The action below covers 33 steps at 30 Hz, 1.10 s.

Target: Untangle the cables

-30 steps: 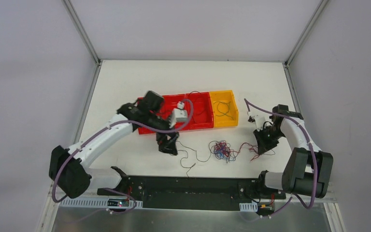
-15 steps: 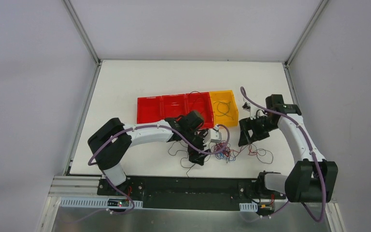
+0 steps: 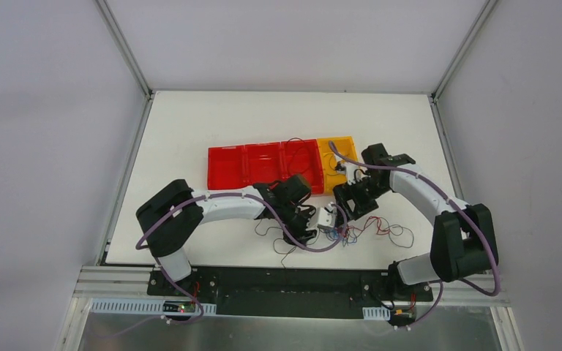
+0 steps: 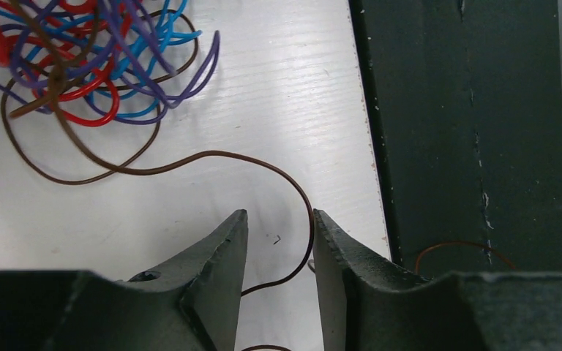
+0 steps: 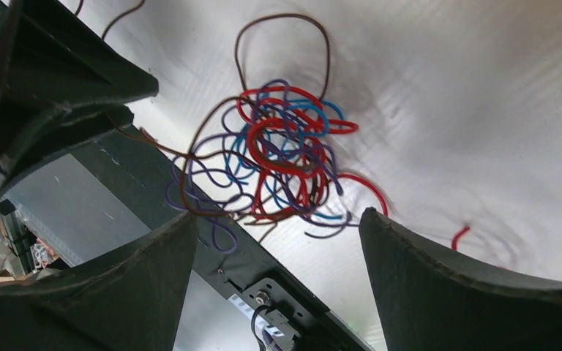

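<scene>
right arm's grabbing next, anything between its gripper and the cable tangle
Nothing visible. The open right gripper faces the tangle directly; the left gripper sits to one side, straddling a loose brown wire.

Overhead view: bright, even, diffuse light. The white tabletop (image 3: 263,117) shows only soft, short shadows beneath the arms, with no glare, and focus is sharp throughout.

Left wrist view: the tabletop carries a mild sheen. The cables (image 4: 80,66) are slightly soft. The left gripper (image 4: 279,227) reads dark grey-green, its surface detail still visible.

Right wrist view: the tabletop is washed out toward the view's upper right. The cables are motion-smeared, worst on a red strand at the right. The right gripper (image 5: 278,214) is dark and out of focus.
</scene>
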Motion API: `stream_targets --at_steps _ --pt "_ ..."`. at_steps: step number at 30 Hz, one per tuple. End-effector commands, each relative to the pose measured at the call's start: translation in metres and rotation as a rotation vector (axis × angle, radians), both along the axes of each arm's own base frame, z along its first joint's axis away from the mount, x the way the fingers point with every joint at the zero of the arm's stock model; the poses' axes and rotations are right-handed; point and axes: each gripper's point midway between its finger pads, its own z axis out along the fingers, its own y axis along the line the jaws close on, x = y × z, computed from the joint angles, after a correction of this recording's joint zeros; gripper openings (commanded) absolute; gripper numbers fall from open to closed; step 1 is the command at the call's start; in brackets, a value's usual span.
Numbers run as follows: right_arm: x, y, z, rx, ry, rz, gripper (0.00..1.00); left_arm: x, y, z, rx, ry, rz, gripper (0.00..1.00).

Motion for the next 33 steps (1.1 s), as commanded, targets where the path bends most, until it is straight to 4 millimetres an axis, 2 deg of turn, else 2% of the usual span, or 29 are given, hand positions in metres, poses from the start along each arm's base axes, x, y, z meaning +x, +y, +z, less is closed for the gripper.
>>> stream_targets --at_steps 1,4,7,11,13,17,20,25,29,33 --pt "0.002 0.018 -0.002 0.02 -0.006 0.036 0.83 -0.011 0.002 0.001 -0.002 -0.034 -0.074 0.35" --pt "0.0 0.019 -0.013 -0.019 -0.002 0.064 0.79 -0.009 0.001 0.004 0.004 -0.035 -0.054 0.21" --pt "0.0 0.015 -0.026 -0.07 -0.006 0.078 0.72 -0.006 0.0 0.014 -0.006 -0.046 -0.022 0.0" --pt "-0.004 0.003 -0.044 -0.167 -0.025 0.109 0.59 0.0 0.002 0.045 -0.026 -0.04 0.072 0.0" --pt "-0.003 -0.003 -0.054 -0.221 -0.042 0.114 0.5 0.0 0.007 0.074 -0.076 -0.035 0.115 0.0" --pt "-0.003 -0.013 -0.067 -0.312 -0.028 0.118 0.21 0.003 0.028 0.128 -0.168 -0.016 0.213 0.0" --pt "0.0 -0.023 -0.072 -0.373 -0.033 0.118 0.01 0.011 0.054 0.165 -0.231 0.06 0.294 0.0" --pt "-0.004 -0.041 -0.076 -0.428 -0.023 0.125 0.0 0.037 0.104 0.219 -0.313 0.08 0.438 0.0" --pt "-0.008 -0.057 -0.078 -0.459 0.006 0.128 0.0 0.05 0.132 0.26 -0.373 0.07 0.539 0.0" --pt "-0.008 -0.07 -0.079 -0.479 0.03 0.118 0.04 0.066 0.158 0.293 -0.441 0.078 0.663 0.0"
